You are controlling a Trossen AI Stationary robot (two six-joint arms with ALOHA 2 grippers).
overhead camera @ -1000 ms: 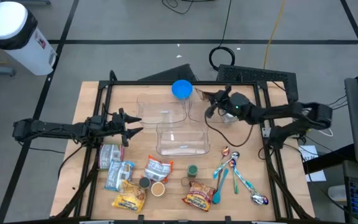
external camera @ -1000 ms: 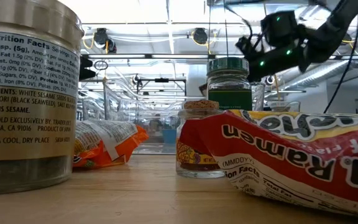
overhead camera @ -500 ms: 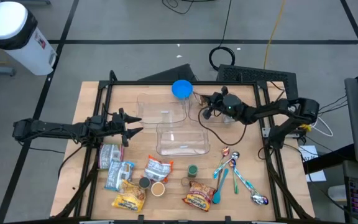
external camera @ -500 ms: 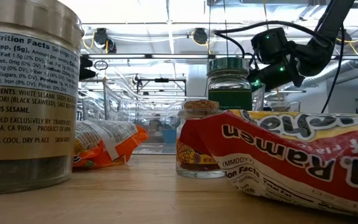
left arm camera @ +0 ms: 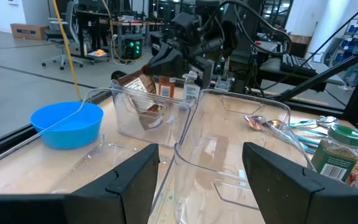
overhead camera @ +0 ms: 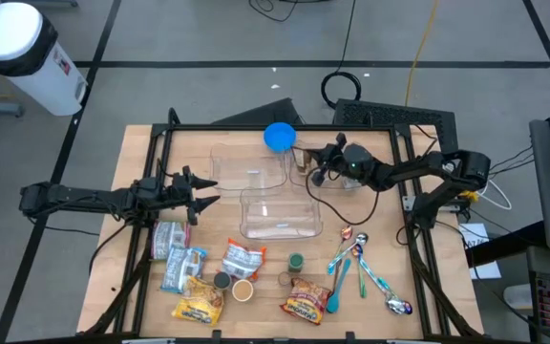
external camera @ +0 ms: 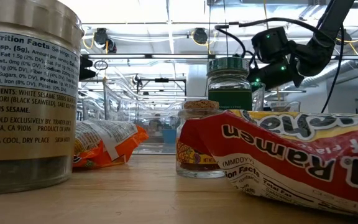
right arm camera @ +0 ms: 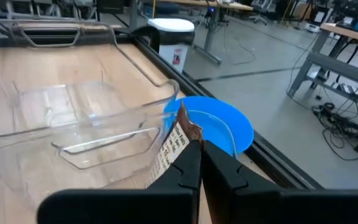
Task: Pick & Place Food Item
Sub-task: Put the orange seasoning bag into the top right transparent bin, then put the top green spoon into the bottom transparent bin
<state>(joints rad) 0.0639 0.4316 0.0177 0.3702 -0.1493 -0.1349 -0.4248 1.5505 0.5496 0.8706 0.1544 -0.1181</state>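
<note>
My right gripper (overhead camera: 317, 164) is at the table's far side, just right of the blue bowl (overhead camera: 278, 137), shut on a brown food packet (overhead camera: 304, 155). The left wrist view shows the packet (left arm camera: 143, 87) hanging under that gripper (left arm camera: 166, 62), with its lower end inside a clear container (left arm camera: 148, 121). Two more clear containers (overhead camera: 249, 167) (overhead camera: 280, 212) stand at the table's middle. My left gripper (overhead camera: 203, 191) waits open at the table's left, level, pointing at the containers. My right gripper pinches the packet's upper edge (right arm camera: 188, 134) between its two fingers. The fingers slant down from the table's right. The packet hangs below them, tilted, with its lower end (left arm camera: 149, 112) between the clear container's walls. Whether it touches the bottom I cannot tell.
Near the front edge lie a ramen packet (overhead camera: 306, 298), other snack packets (overhead camera: 243, 258), a tin (overhead camera: 168, 239), small jars (overhead camera: 296, 260) and several spoons (overhead camera: 356, 258). A black frame (overhead camera: 256, 127) runs round the table.
My right gripper has gone toward the table's left and down, carrying the brown packet to the clear container beside the blue bowl. It stays shut on the packet. Most of the move came in the first half second.
</note>
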